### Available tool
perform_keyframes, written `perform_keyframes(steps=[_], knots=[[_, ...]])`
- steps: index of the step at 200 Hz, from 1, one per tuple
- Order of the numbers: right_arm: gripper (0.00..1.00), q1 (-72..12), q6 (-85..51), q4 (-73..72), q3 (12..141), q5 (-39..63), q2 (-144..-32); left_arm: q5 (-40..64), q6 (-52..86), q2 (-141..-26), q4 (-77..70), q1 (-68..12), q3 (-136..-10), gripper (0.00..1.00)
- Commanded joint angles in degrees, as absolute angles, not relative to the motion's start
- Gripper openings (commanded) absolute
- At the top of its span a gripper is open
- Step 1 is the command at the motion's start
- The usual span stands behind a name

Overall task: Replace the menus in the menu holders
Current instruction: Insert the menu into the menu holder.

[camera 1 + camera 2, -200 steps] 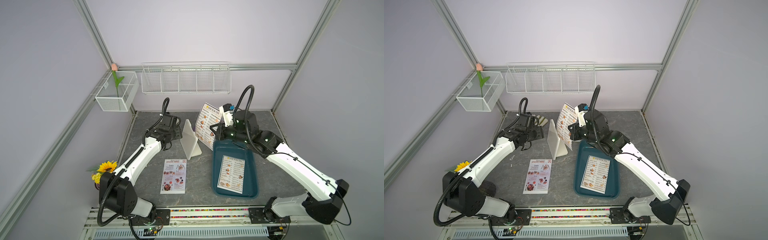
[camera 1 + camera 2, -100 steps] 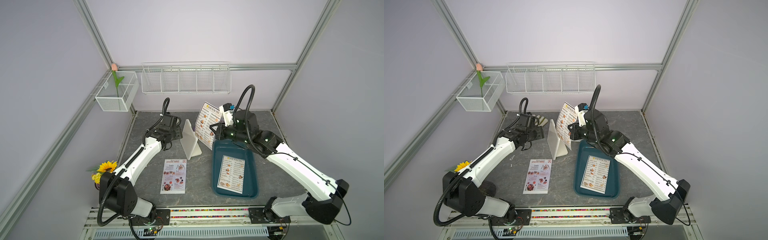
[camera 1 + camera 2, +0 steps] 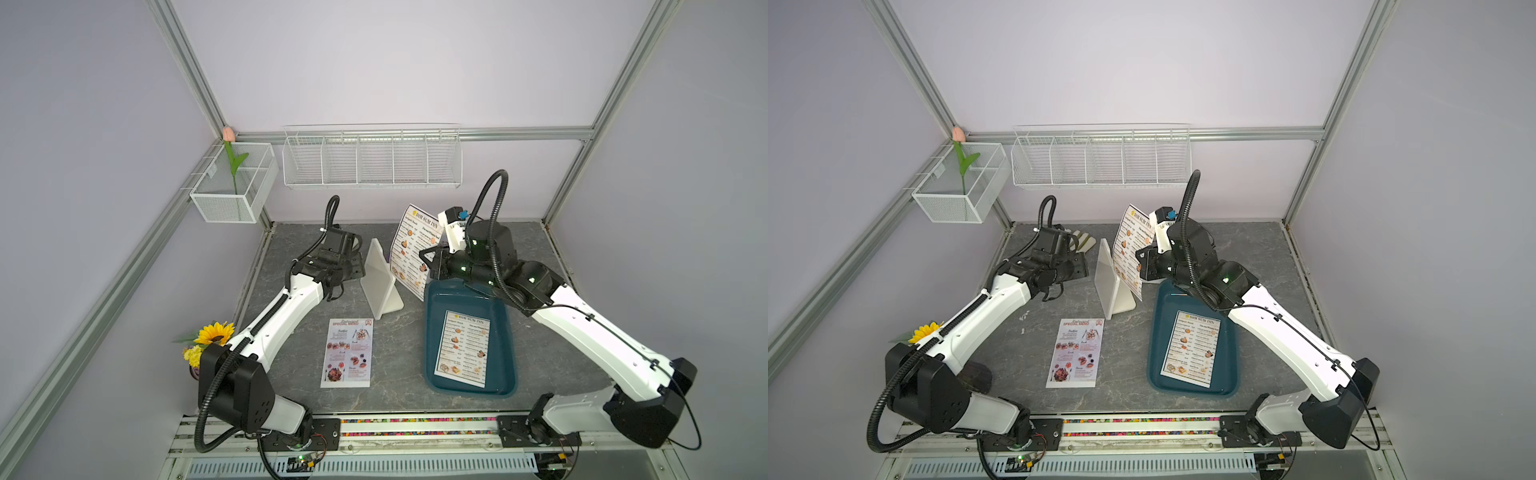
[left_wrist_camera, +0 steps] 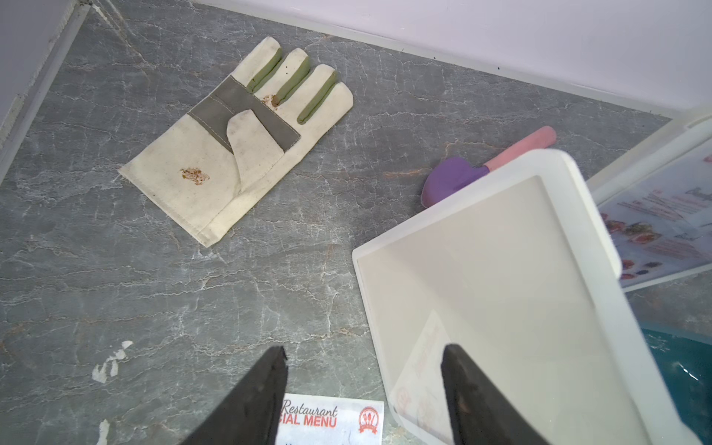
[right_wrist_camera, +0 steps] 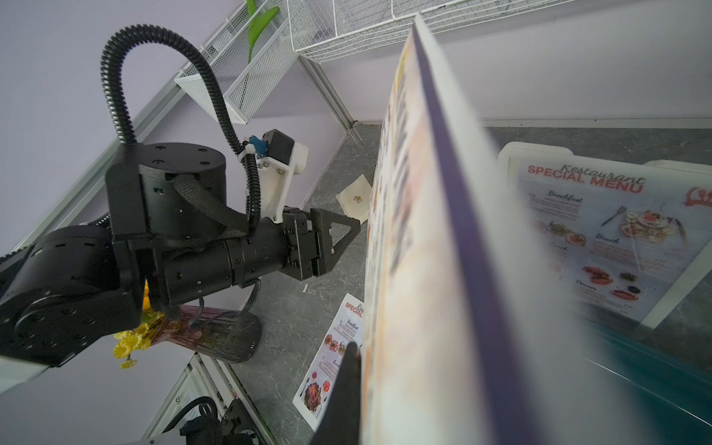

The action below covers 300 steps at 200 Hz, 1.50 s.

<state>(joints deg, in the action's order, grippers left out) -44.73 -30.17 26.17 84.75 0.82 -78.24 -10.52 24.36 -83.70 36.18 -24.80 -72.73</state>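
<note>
My right gripper (image 3: 430, 258) is shut on the right edge of a white DIM SUM INN menu (image 3: 415, 249), which it holds upright just right of the empty white menu holder (image 3: 380, 282). In the right wrist view that menu (image 5: 424, 269) fills the middle, with one finger (image 5: 346, 385) pressed against it. Behind it stands a second menu holder (image 5: 512, 162) with a SPECIAL MENU sheet (image 5: 608, 231) in it. My left gripper (image 4: 364, 385) hangs open at the empty holder's (image 4: 501, 289) left edge, holding nothing. Another SPECIAL MENU (image 3: 349, 353) lies flat on the table.
A dark teal tray (image 3: 505, 332) at the right holds a second DIM SUM INN sheet (image 3: 463, 347). A pale glove (image 4: 239, 146) and a purple scoop (image 4: 454, 181) lie at the back. A sunflower vase (image 3: 212, 336) stands front left. Wire baskets (image 3: 370, 158) hang on the back wall.
</note>
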Motion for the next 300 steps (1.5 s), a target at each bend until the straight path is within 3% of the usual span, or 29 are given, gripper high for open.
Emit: perform_keyframes(steps=[1,74,227,300], knots=[[0.07,-44.75,-30.06,27.16,85.26,-0.03,-79.19,-11.07,24.94,-83.85,35.95,-25.00,-72.06,0.67],[0.06,-44.17,-29.91,27.51,85.03,-1.93,-79.34,-10.45,24.40,-84.02,35.86,-25.45,-72.34,0.67],[0.07,-41.60,-23.68,27.60,93.69,-1.94,-90.53,-11.72,19.11,-81.84,40.90,-28.13,-80.41,0.67],[0.07,-40.54,-23.03,21.35,91.82,0.97,-93.95,-12.85,18.54,-82.49,41.92,-28.17,-82.79,0.67]])
